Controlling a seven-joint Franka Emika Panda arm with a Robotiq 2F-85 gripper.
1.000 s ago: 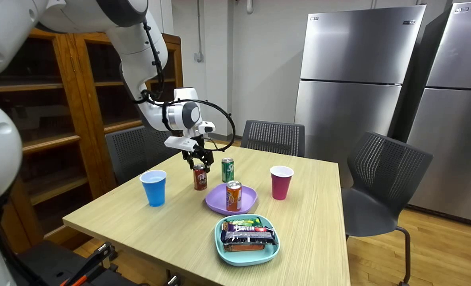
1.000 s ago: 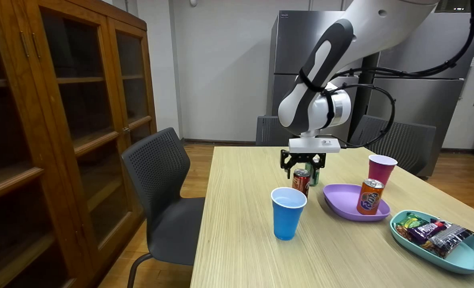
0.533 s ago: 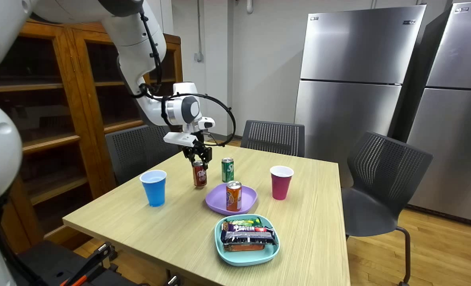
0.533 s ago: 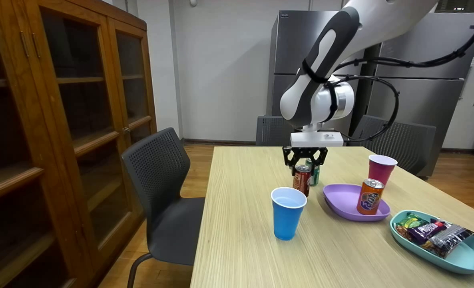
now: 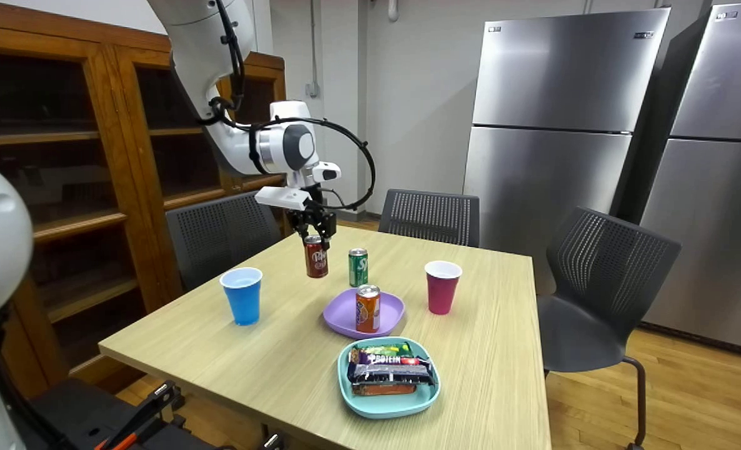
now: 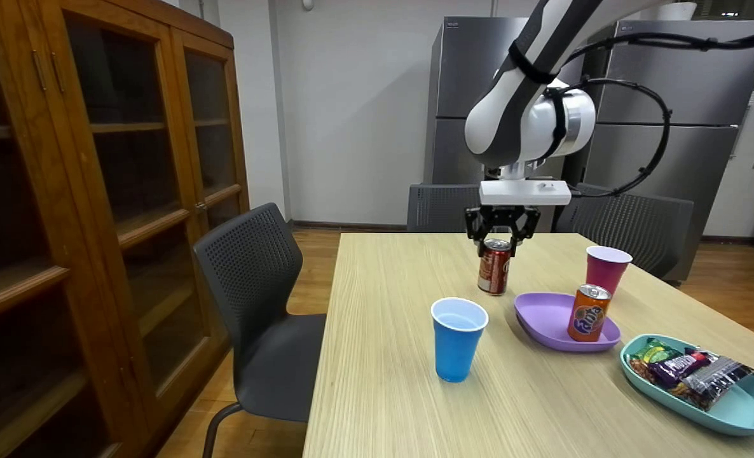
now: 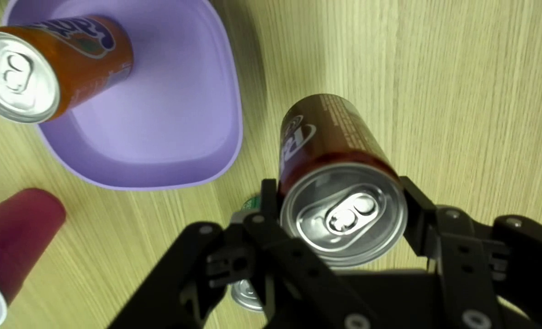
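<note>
My gripper (image 5: 314,241) is shut on a dark red Dr Pepper can (image 5: 317,260), one finger on each side of its top. In the wrist view the can (image 7: 330,132) hangs upright between the fingertips (image 7: 339,196), its silver lid toward the camera. It looks raised off the table. A green Sprite can (image 5: 358,269) stands close by; in the wrist view it is mostly hidden behind a finger. An orange Fanta can (image 6: 588,316) stands on a purple plate (image 6: 545,318). Both also show in the wrist view, the Fanta can (image 7: 92,59) and the plate (image 7: 161,100).
A blue cup (image 5: 243,300) stands near the table's edge. A magenta cup (image 5: 442,290) stands beyond the purple plate. A teal tray (image 5: 389,409) holds several snack packs. Dark chairs (image 5: 430,215) surround the wooden table (image 5: 483,362). A wooden cabinet (image 6: 116,216) stands at the side.
The gripper has come down around the Dr Pepper can, closed on it, and risen with it. The can has shifted and now covers the Sprite can in an exterior view.
</note>
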